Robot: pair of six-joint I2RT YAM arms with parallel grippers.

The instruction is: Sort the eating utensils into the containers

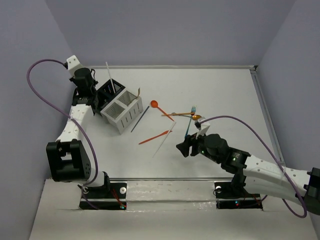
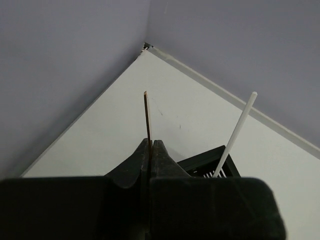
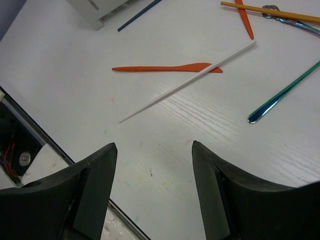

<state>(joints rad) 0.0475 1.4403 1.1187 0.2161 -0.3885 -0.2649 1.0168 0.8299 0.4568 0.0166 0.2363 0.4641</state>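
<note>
Left wrist view: left gripper (image 2: 151, 147) is seen pinched on a thin brown stick (image 2: 147, 115); right wrist view: right gripper (image 3: 153, 150) is spread near a white stick (image 3: 190, 81) and orange knife (image 3: 150, 68).

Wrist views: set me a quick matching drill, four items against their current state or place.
1 left gripper
2 right gripper
3 orange knife
4 white stick beside the left gripper

A open above the table
B flat on the table
C shut on a thin brown stick
D standing in the black caddy

Pairs: 1-C, 2-A, 3-B, 4-D
</note>
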